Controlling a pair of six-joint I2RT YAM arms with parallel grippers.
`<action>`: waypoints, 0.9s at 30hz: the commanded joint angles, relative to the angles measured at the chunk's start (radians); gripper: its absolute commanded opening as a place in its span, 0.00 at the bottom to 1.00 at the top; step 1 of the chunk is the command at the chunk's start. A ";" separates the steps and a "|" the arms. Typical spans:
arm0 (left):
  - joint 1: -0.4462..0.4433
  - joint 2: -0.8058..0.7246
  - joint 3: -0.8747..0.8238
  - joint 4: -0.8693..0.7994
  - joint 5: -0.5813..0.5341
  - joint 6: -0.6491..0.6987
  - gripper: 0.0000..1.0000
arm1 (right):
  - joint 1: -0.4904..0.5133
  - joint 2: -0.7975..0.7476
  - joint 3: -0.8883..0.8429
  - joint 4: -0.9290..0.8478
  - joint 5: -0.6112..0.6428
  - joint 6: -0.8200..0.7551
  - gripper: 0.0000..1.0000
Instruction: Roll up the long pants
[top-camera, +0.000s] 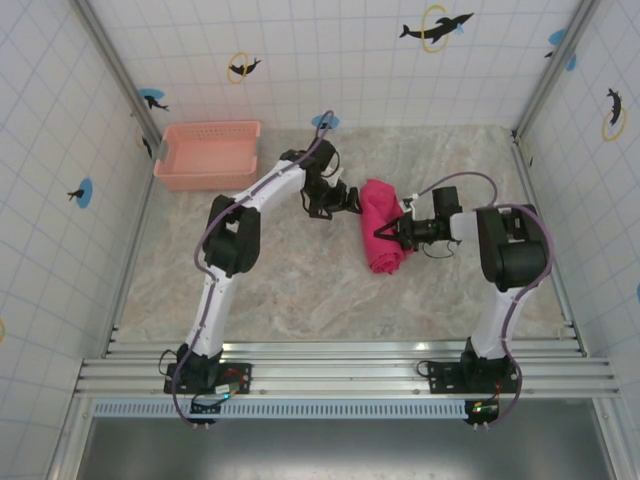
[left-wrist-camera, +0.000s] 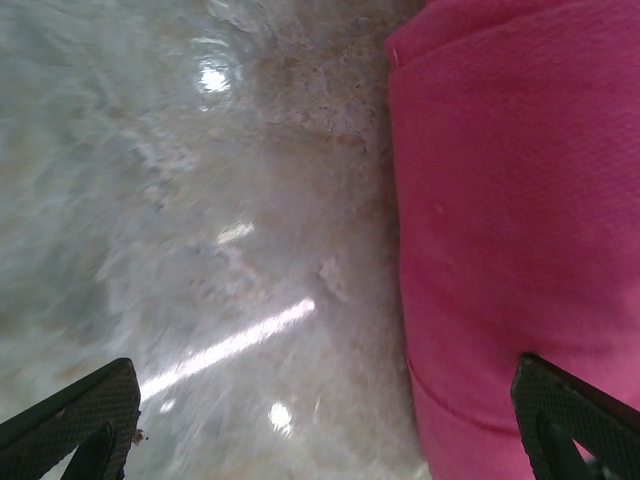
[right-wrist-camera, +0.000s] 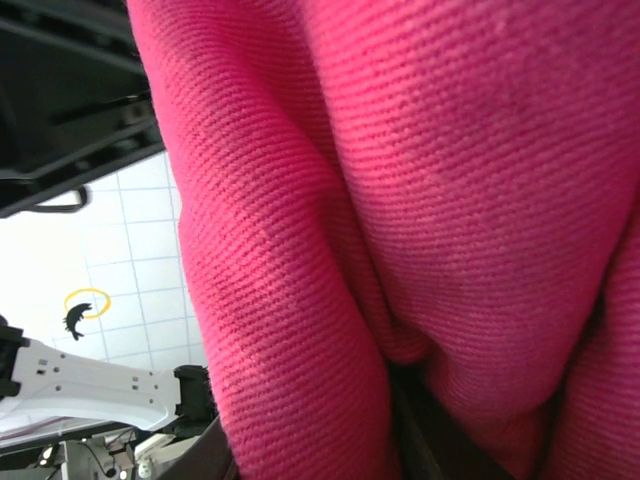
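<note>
Right hand (top-camera: 402, 232) reaches sideways, clamped on the rolled long pants (top-camera: 377, 215).

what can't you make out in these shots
Top view: right end effector fingertips sunk in the pants, too small to read.
Right wrist view: cloth against the lens hides most of its fingers.
Left wrist view: pants cut by the right edge, left end effector fingers by the bottom edge.

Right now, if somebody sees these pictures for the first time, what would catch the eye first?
The long pants, bright magenta and gathered into a thick roll, lie at the centre. The right gripper pinches the roll from its right side, while the left gripper hangs open just left of it. A pale pink basket sits in the far left corner.
</note>
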 joint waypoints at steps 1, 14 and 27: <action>-0.020 0.029 0.027 0.134 0.098 -0.099 0.98 | -0.011 0.131 -0.076 -0.261 0.319 -0.006 0.18; -0.027 -0.107 -0.135 0.428 0.199 -0.230 0.97 | -0.015 0.175 -0.027 -0.309 0.310 -0.025 0.18; -0.047 0.049 -0.030 0.305 0.218 -0.173 0.98 | -0.017 0.195 0.027 -0.351 0.297 -0.057 0.18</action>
